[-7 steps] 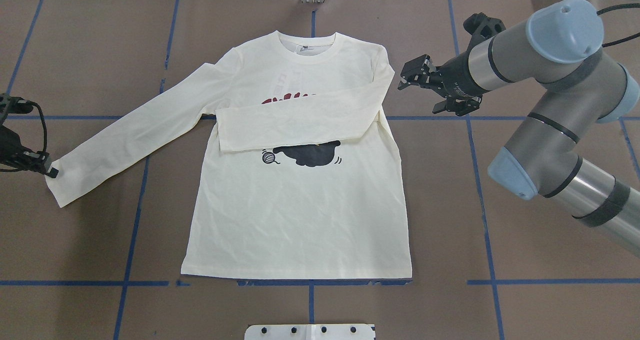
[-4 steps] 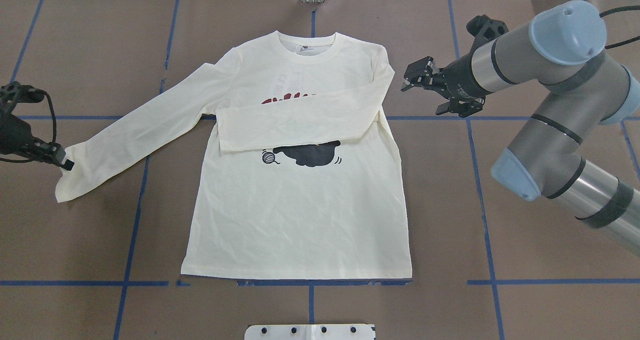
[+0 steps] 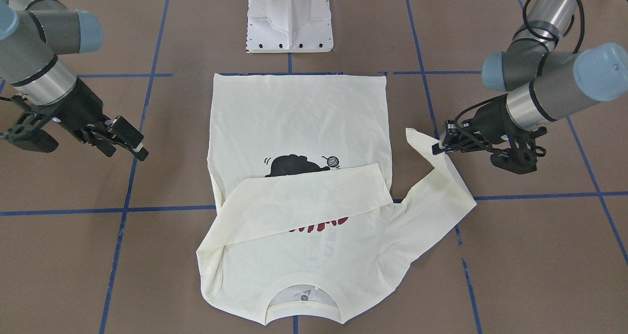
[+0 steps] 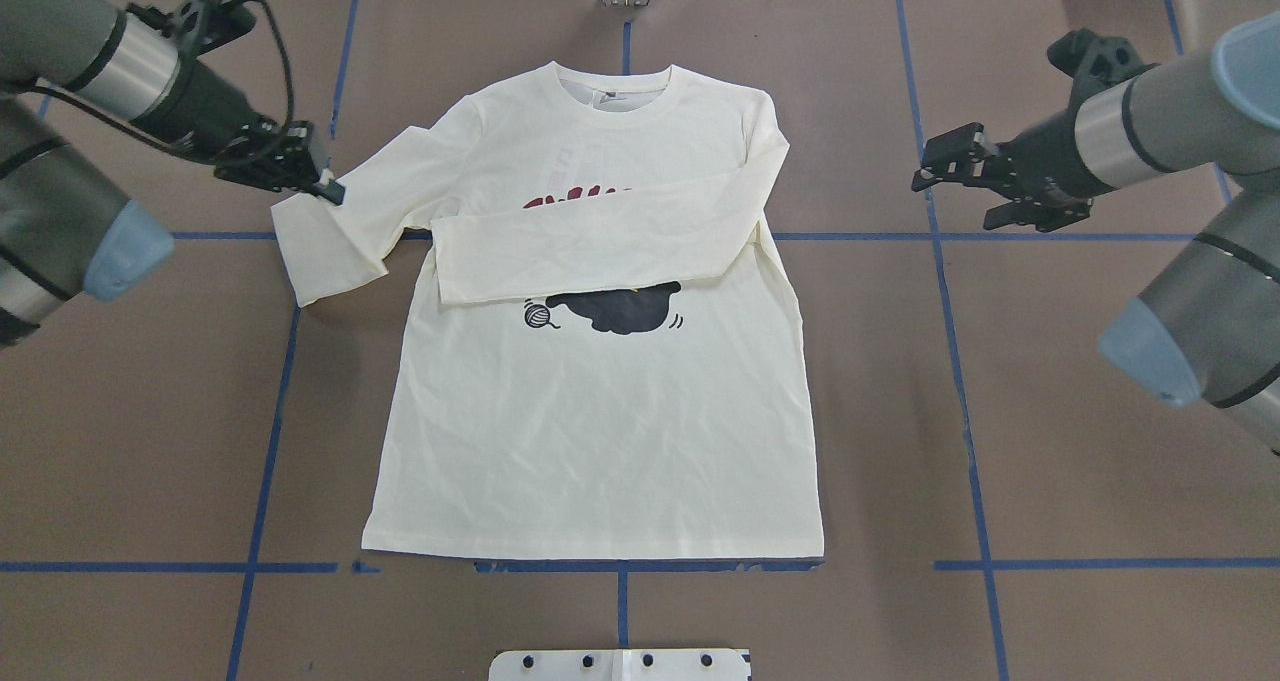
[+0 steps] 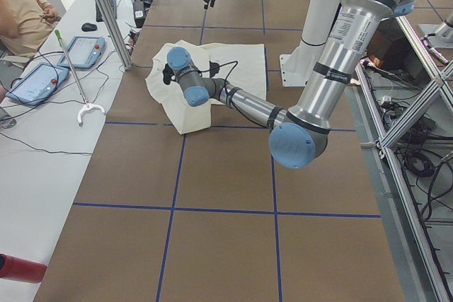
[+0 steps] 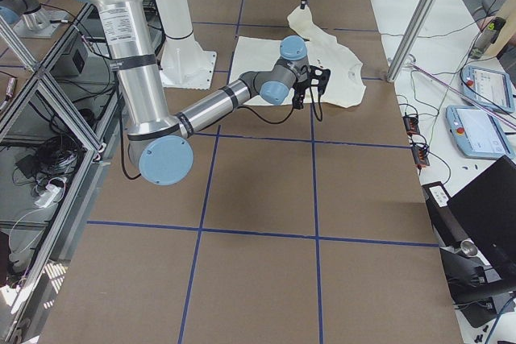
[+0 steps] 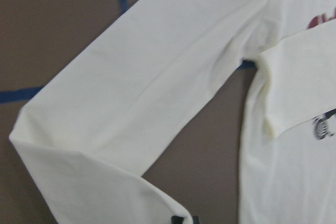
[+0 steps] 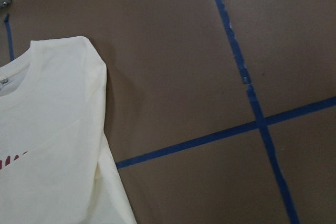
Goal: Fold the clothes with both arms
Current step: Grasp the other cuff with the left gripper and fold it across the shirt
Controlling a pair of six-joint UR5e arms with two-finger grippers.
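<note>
Left pincer (image 4: pixel 328 191) pinching T-shirt sleeve (image 4: pixel 335 241), right pincer (image 4: pixel 952 199) spread

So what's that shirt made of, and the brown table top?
The shirt looks like soft matte knit, probably cotton: it creases finely and drapes limply. The table top seems covered in dull brown paper or card, without glare; its blue lines look like tape, ragged-edged.

T-shirt (image 4: pixel 600 431): cream, black cat print, red lettering (partly covered)
Table (image 4: pixel 1050 461): brown, blue tape grid
Right arm (image 4: pixel 1160 111): grey-silver, light-blue caps
</note>
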